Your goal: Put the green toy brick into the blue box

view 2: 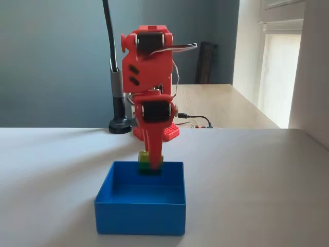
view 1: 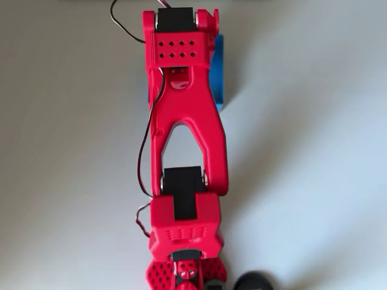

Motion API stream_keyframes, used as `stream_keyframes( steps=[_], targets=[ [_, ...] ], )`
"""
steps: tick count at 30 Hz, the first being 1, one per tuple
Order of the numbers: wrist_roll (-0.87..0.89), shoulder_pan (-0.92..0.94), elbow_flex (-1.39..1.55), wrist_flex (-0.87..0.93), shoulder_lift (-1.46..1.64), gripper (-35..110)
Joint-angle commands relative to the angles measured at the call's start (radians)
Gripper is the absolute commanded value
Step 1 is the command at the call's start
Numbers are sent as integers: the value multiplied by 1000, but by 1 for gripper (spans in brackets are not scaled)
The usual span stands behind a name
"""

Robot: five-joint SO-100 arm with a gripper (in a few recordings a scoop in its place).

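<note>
**Red arm holding the green brick over the blue box**

In the fixed view, a black stand is rising at the left of centre, its round foot sitting on the pale table behind the arm. Just to its right, the red arm is standing upright in the middle of the frame and pointing its gripper straight down. The red fingers are clenching the green toy brick (its lime-green face is showing at the left of the finger tip, a darker side below it). The brick is hanging at the far rim of the blue box, just above the floor or at wall height; whether it is touching the box cannot be told. The box is sitting in the lower centre of the frame, its near wall facing the camera.

In the overhead view, the red arm is stretching up the middle of the frame from its base at the bottom edge, and it is covering most of the blue box, whose right wall is peeking out at the upper centre. A black wire is curling at the upper left of the arm.
</note>
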Motion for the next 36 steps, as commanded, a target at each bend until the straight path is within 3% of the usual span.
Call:
stream_keyframes(
  steps=[1, 4, 8, 14, 19, 25, 36],
  targets=[
    [-6, 15, -18, 20, 32, 0],
    [-11, 12, 2, 20, 32, 0],
    [-9, 12, 15, 20, 32, 20],
    [-11, 14, 6, 20, 32, 24],
    [-6, 15, -2, 20, 41, 21],
    [-9, -2, 21, 20, 48, 1],
    [97, -107, 95, -11, 318, 0]
  ],
)
